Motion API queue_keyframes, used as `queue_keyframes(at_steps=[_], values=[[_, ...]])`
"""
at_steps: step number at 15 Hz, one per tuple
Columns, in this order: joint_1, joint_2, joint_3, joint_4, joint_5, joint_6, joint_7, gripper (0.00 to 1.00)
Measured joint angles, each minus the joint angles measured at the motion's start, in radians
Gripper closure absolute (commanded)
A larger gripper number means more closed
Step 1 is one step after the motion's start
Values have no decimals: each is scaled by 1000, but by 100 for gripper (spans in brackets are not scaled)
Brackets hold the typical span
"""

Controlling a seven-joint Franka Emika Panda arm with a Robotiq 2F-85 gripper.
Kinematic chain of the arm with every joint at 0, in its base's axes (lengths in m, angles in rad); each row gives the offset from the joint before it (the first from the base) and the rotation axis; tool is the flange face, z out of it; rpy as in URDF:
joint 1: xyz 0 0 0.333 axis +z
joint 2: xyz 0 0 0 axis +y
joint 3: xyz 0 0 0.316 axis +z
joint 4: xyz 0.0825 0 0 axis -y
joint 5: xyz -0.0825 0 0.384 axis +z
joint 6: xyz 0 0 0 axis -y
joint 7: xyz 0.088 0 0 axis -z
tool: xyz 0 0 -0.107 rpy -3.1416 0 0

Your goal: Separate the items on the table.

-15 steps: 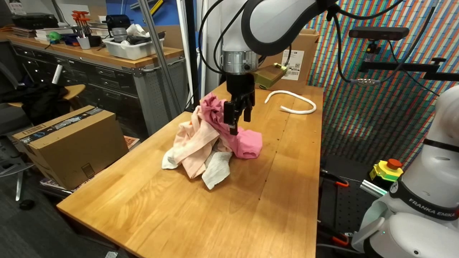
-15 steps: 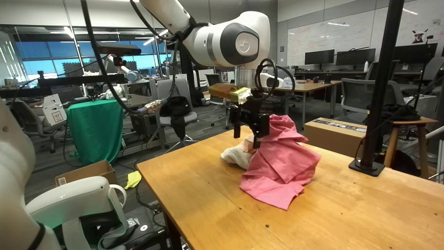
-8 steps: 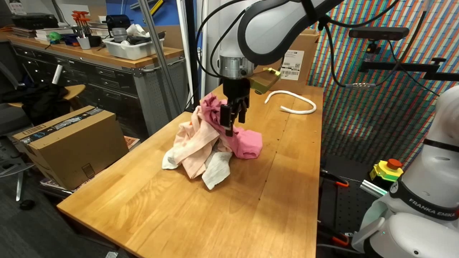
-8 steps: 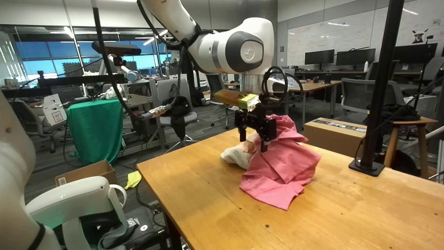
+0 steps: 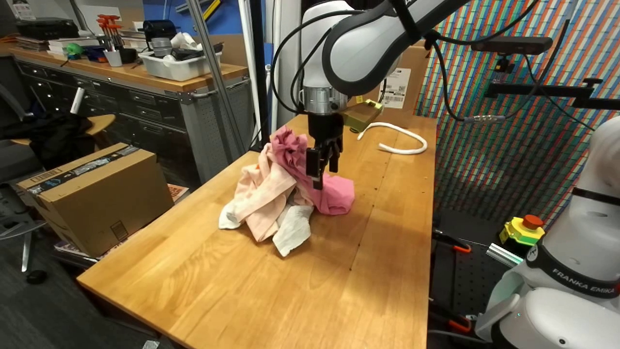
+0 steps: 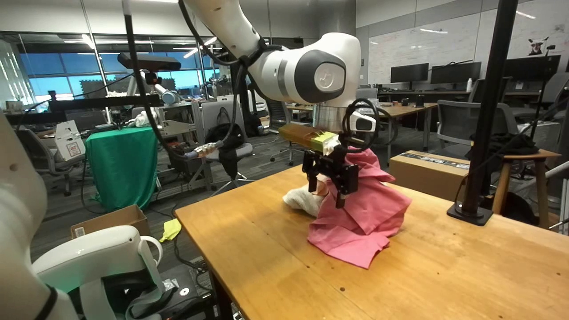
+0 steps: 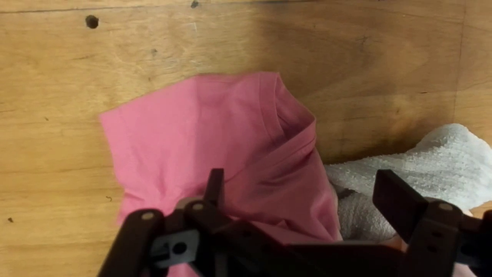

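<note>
Since the wrist view shows the gripper with jaws spread wide, holding nothing, the pink cloth at ten o'clock and the cream-white cloth at three, shifting toward nine before closing should keep the cream-white out. In an exterior view, the peach-beige cloth sits at eight o'clock from the gripper, touching the pink on the table; a slow lift would likely part them. In an exterior view, the pink cloth lies at four o'clock; contact cannot be told.
</note>
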Motion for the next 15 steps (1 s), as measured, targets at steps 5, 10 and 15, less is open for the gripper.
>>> queue_keyframes(at_steps=[5,10,15], values=[[-6,-2,0,-40,64,-38,-95,0],[-2,-2,12,-79,76,-83,-198,0],[3,-2,16,-99,25,-85,-237,0]])
